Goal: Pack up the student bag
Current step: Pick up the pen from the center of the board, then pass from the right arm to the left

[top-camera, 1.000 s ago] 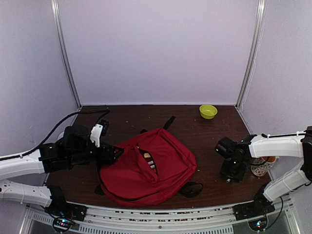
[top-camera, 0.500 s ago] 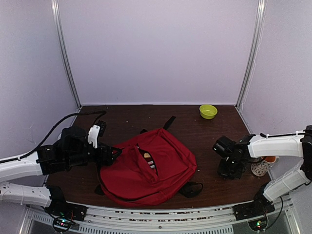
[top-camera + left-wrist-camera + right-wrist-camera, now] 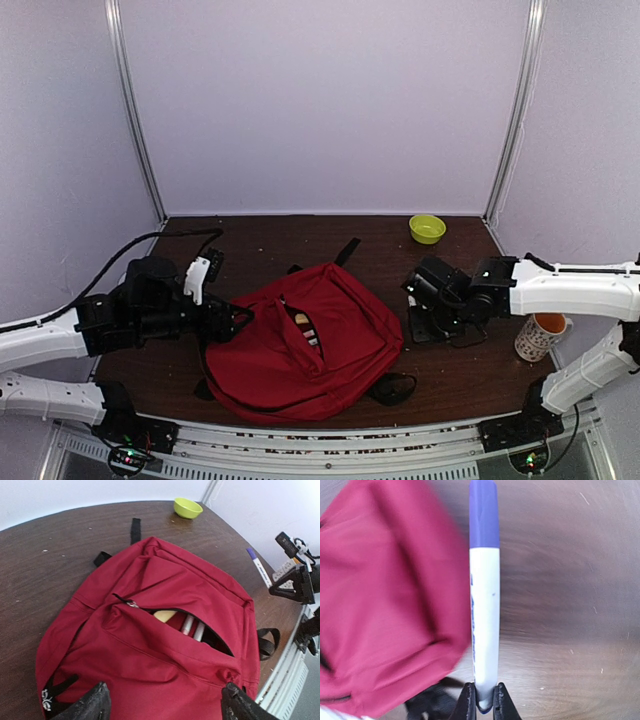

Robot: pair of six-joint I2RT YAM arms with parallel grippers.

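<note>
Pinched shut in right claw: marker, held by its tail end, purple cap pointing away, over bare desk just beside the edge of the bag. Spread wide at the bag's opposite edge: left claw, one finger to each side of the lower panel. Contact with the fabric not resolvable.

Step in hand, by judgement: carry marker to the open pocket and slide it in.
- Slit narrow and slanted, already holding pens and something yellow.
- Line marker up with the slit, lead cap-first, enter low and shallow.
- Release only once the barrel is well under the lip.
- Tail grip gives little leverage, so expect swivel if the cap snags on fabric.
- Brace or lift the lip with left claw if the slit sags.

Bag: lying flat at desk centre, between the arms.

Desk: dark brown wood grain, pale specks. Green bowl at far right corner, cup at right edge. Pale lilac walls on three sides, metal posts in the corners.
</note>
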